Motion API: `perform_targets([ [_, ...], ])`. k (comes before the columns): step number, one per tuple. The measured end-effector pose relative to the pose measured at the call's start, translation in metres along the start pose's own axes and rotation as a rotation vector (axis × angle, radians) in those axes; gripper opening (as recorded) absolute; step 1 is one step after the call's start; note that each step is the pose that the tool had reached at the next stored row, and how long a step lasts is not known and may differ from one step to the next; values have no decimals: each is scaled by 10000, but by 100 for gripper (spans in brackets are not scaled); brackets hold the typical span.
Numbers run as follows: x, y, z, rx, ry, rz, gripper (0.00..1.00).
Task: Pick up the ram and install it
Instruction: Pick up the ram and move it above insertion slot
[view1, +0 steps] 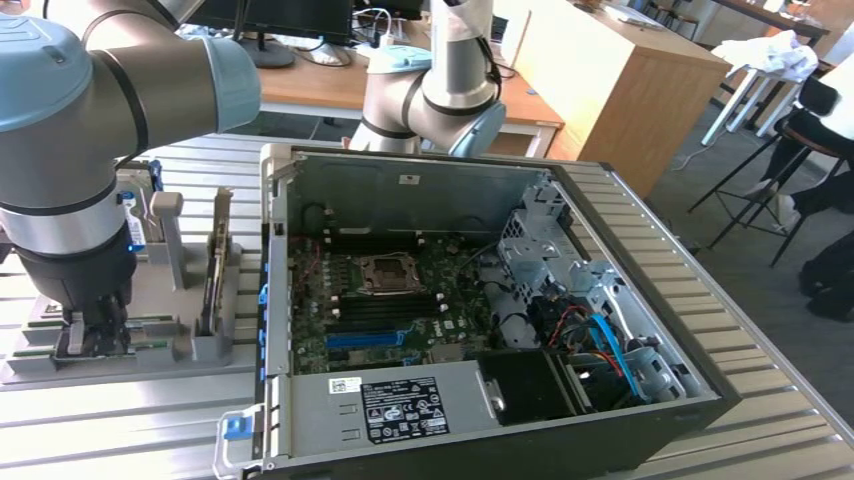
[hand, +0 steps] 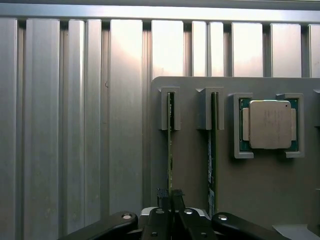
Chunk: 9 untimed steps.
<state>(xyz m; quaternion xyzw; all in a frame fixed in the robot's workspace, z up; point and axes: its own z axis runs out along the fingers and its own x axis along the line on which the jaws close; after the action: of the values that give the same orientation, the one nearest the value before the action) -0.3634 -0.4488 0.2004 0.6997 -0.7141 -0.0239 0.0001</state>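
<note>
Two rams stand on edge in slots of a grey holder (hand: 190, 170). In the wrist view my gripper (hand: 170, 197) is shut on the thin green ram (hand: 169, 145), one black finger on each side of its near end. The second ram (hand: 212, 150) stands parallel beside it, untouched. In the exterior view the gripper (view1: 91, 340) reaches straight down into the holder (view1: 200, 350) at the exterior view's left, beside the open computer case (view1: 280, 300). The motherboard (view1: 387, 290) lies inside the case, with its black memory slots (view1: 387, 306) bare.
A square silver processor (hand: 270, 124) sits in a pocket of the holder beyond the second ram. A second robot arm (view1: 447, 90) stands behind the case. The case's metal walls, drive cage (view1: 534, 250) and cables (view1: 601, 330) surround the motherboard. The table is ribbed aluminium (hand: 65, 125).
</note>
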Motion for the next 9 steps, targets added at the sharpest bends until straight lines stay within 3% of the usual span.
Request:
perform_targets([
  [9, -4, -1, 1, 1, 1, -1, 14],
])
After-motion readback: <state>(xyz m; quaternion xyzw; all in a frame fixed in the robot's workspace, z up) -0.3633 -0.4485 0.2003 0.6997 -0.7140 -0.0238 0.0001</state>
